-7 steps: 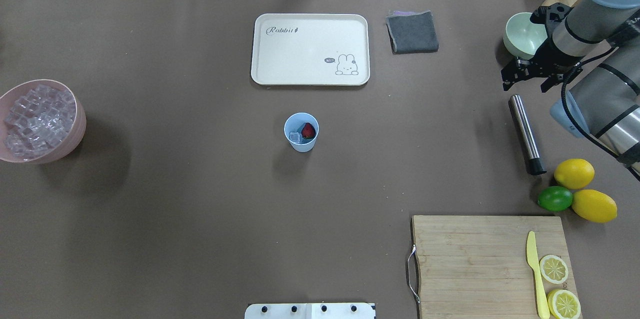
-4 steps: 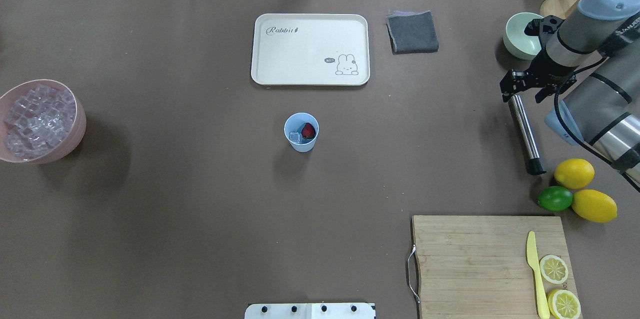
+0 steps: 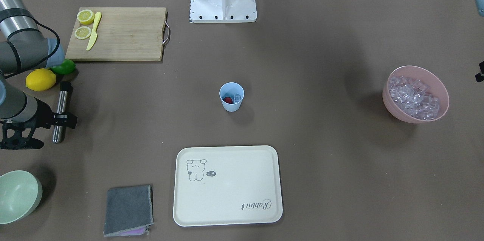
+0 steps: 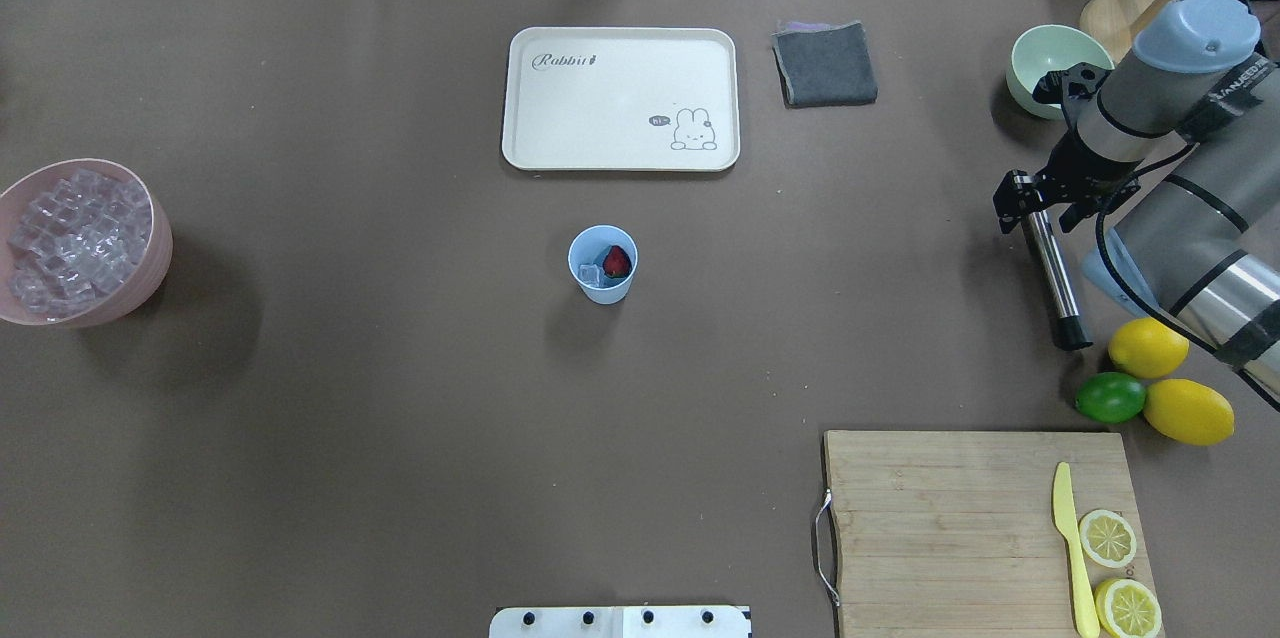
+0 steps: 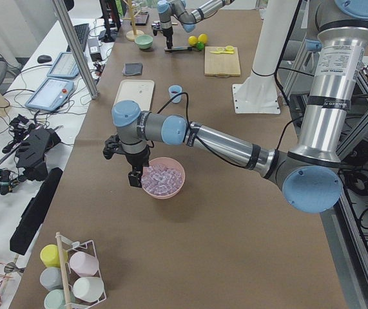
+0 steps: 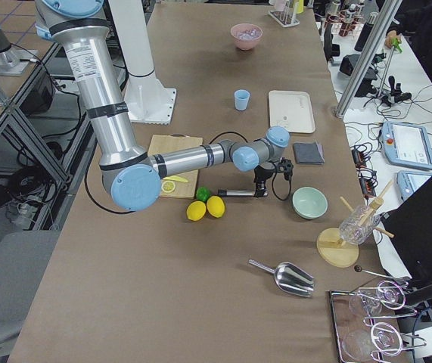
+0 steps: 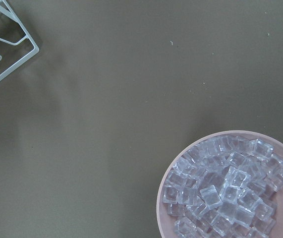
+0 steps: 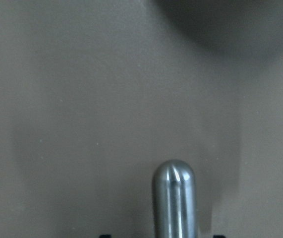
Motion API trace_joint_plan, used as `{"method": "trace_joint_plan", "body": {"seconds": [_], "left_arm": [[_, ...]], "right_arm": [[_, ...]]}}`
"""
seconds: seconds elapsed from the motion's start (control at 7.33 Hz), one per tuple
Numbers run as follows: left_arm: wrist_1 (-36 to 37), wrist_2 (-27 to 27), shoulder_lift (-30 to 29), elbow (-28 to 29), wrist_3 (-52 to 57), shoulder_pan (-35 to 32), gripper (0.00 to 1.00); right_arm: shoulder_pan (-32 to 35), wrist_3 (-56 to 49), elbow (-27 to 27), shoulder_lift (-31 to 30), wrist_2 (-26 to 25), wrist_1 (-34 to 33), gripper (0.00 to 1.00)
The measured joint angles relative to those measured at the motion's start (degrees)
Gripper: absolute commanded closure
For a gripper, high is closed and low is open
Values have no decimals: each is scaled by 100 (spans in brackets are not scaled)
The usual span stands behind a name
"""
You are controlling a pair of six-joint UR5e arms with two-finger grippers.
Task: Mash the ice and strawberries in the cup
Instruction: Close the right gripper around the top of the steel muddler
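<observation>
**While the cup [image 4: 603, 264] stands mid-worktop [image 4: 350, 418], a steel rod [image 4: 1050, 268] is straddled by the right pincer [image 4: 1035, 208]**

The small pale-blue tapered cup is seen upright near the middle of the brown worktop, well apart from everything else. Inside it, one red strawberry [image 4: 617, 262] is lodged on the right, and a clear ice cube [image 4: 591, 273] is pressed against it on the left.

At the left edge, a heap of ice [image 4: 75, 238] is held in a pink bowl [image 4: 150, 268]. The left pincer [image 5: 134, 179] is hung just beside that bowl; whether it is apart or together cannot be told.

At the right edge, the steel rod is laid flat, with its black-capped end nearest. The right pincer is held low over the rod's far, rounded end. Its fingers are spread apart, one on each side of the rod and not closed on it.

A pale-green bowl [image 4: 1020, 78] is placed just beyond that pincer. Two lemons [image 4: 1148, 346] and a lime [image 4: 1110, 397] are gathered close to the rod's near end. A cream tray [image 4: 620, 98] and a grey cloth [image 4: 825, 64] are set on the far side of the cup. A cutting board [image 4: 950, 518] is set near right.
</observation>
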Motion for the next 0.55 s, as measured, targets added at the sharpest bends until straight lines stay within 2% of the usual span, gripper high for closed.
{"method": "trace_joint_plan", "body": {"seconds": [0.14,0.55], "left_arm": [[0,4,1,1,0,-1,2],[0,7,1,22,0,-3,2]], "right_arm": [[-16,-35,-44,-36,-3,81,100],[-1,-127,-61,-43,67,259,100]]}}
